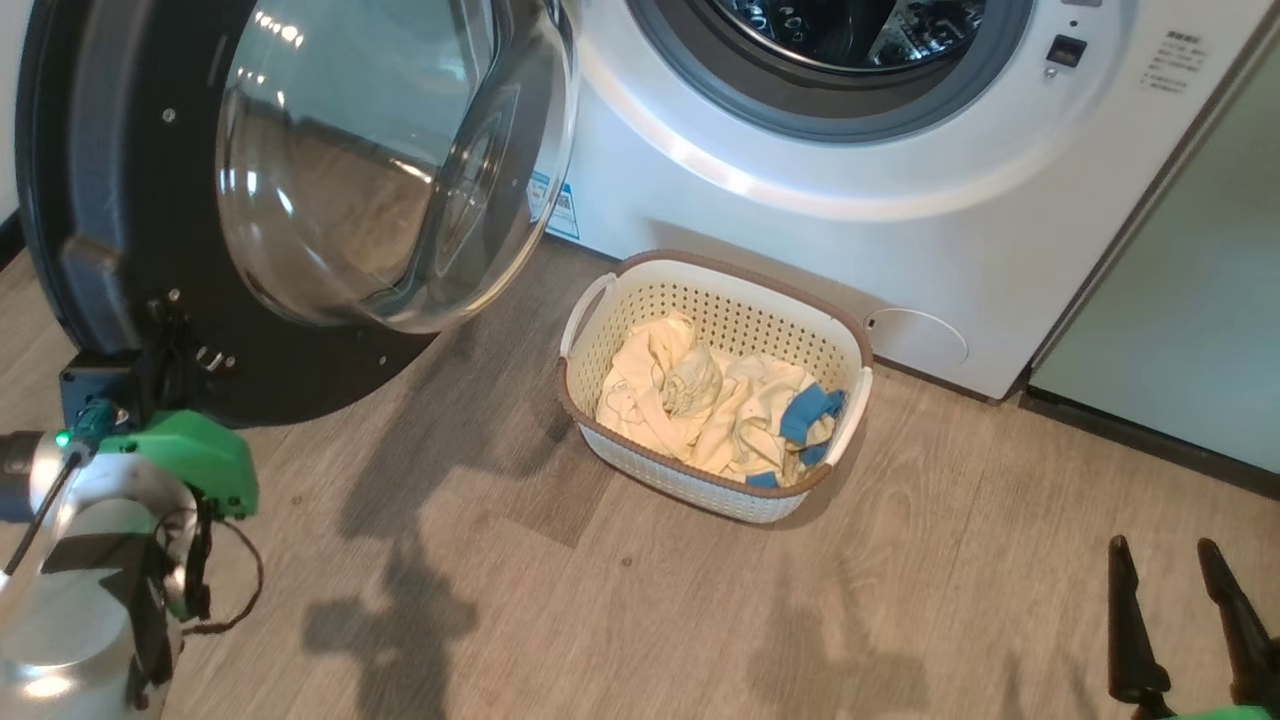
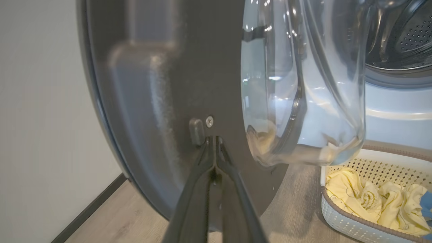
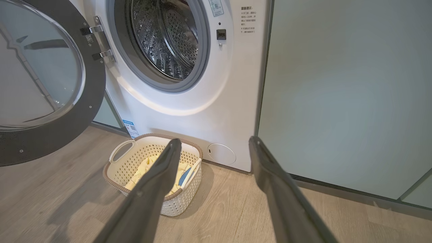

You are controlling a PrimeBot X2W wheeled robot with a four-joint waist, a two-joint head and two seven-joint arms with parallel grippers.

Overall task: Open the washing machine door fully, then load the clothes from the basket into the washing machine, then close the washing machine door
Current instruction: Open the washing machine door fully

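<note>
Glossy black washing machine door (image 1: 120, 200) stands wide on the left, my left gripper (image 2: 213, 139) pressed together at its face. Clothes (image 1: 700, 400) lie in the basket (image 1: 720, 272); right gripper (image 3: 213, 141) spread, empty. Loading and closing are left, I judge.

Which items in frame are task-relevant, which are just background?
Job: big white front-loading washing machine; its round black-ringed glass door, open; small cream perforated plastic basket; pale yellow and blue fabric clothes inside it.
Background: pale green cabinet panel; grey-brown wood-look floor; small blue sticker on washer.
</note>
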